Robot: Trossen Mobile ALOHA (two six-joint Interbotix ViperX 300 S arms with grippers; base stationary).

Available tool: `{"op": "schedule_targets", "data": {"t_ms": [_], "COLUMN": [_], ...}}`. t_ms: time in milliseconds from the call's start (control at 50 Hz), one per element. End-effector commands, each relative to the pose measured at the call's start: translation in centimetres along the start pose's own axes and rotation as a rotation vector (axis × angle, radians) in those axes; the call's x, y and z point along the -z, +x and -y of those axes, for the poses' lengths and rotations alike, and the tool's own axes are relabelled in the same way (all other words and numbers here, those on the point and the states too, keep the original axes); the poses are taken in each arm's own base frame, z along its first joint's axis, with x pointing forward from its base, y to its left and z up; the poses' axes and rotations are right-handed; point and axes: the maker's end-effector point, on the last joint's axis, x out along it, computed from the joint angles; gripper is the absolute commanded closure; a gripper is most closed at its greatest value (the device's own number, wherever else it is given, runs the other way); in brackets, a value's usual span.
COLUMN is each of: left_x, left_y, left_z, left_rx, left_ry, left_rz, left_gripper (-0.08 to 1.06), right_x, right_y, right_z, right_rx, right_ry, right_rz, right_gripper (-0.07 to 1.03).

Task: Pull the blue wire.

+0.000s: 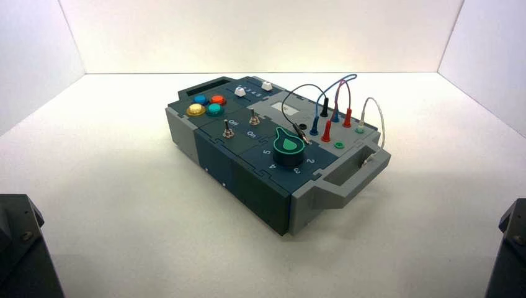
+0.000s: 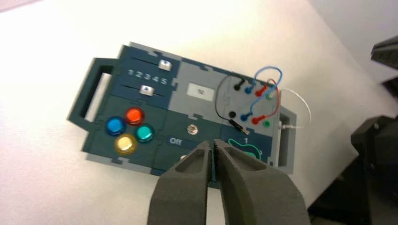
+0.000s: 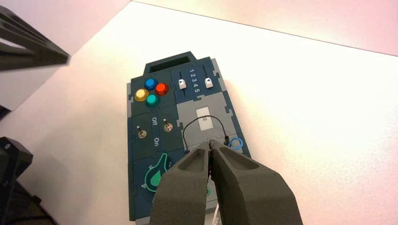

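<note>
The blue wire (image 1: 322, 94) arches over the socket field at the box's right end, with a blue plug in each of two sockets. It also shows in the left wrist view (image 2: 268, 69) and, partly hidden behind my fingers, in the right wrist view (image 3: 236, 143). My left gripper (image 2: 212, 143) is slightly open and empty, held well clear of the box. My right gripper (image 3: 209, 144) is shut and empty, also far from the box. In the high view only the parked left arm (image 1: 18, 248) and right arm (image 1: 512, 245) show, at the near corners.
The box (image 1: 248, 180) stands turned on the white table. A red wire (image 1: 347, 93), a black wire (image 1: 286, 102) with a loose plug, and a white wire (image 1: 372, 102) crowd the blue one. A green knob (image 1: 288, 146), two toggle switches (image 1: 228, 130), coloured buttons (image 1: 206, 105) and white sliders (image 1: 240, 92) lie to the left.
</note>
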Motion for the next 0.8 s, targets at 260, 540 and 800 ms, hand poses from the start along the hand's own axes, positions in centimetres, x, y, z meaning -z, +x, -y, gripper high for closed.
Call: {"op": "schedule_targets", "data": {"t_ms": [260,540,800], "left_x": [-0.3,0.5,-0.3], "left_y": [5.8,11.2,14.4], "left_z": [4.2,6.1,6.9], "left_rx": [0.05,0.065,0.079], "left_ry": [0.196,0.339,0.418], "left_rz": [-0.189,-0.362,-0.421], "left_gripper": [0.64,0.64,0.63], "right_x": [-2.1,-2.1,-2.1], "right_y": [-1.9,-2.0,-2.0], "right_z": [0.7,0.9,0.8], "right_rx": [0.033,0.037,0.036], "right_ry": [0.008,0.015,0.014], "right_rz": [0.11,0.113,0.113], "right_gripper": [0.98,0.98,0.98]}}
